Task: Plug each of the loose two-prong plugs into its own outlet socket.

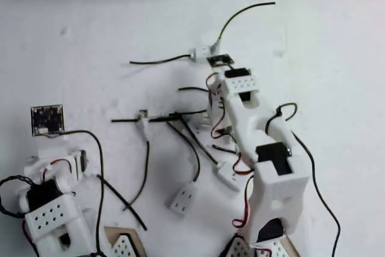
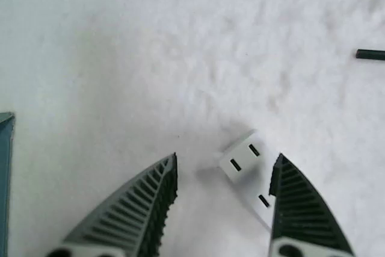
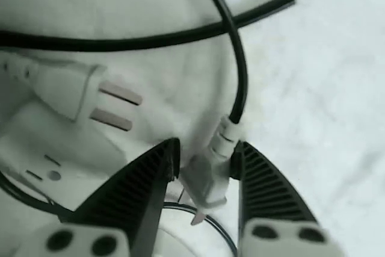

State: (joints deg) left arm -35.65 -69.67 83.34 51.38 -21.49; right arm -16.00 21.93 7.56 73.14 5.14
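At the left of the table (image 1: 120, 28) the left arm (image 1: 51, 212) sat folded low. Its wrist view showed the left gripper (image 2: 227, 157) released, jaws spread wide just above the white surface. A socket (image 2: 243, 164) lay flat between the fingers (image 2: 150, 203) with its slots facing up. It lay close against one finger and clear of the other, so it was not gripped. A black cord end (image 2: 370, 54) lay well beyond it. Further right, near the middle of the table, a small plug (image 1: 143, 118) lay among crossing black cords. Nearer the front edge lay a front socket (image 1: 183, 200), its cord curving away up the table. At the far side a white connector (image 1: 201, 53) had a cord running off each end, and I could not tell whether it was a joined pair. A white block (image 1: 227, 174) lay right beside the right arm (image 1: 264, 148), which stretched out over the tangle. In its wrist view the right gripper (image 3: 207, 145) was clenched on a held plug (image 3: 204, 182), the cord rising out from between the fingers (image 3: 264, 191). Just beside it a loose plug (image 3: 60, 88) lay with both prongs (image 3: 117, 103) bare — near a socket face (image 3: 36, 167) but not in it.
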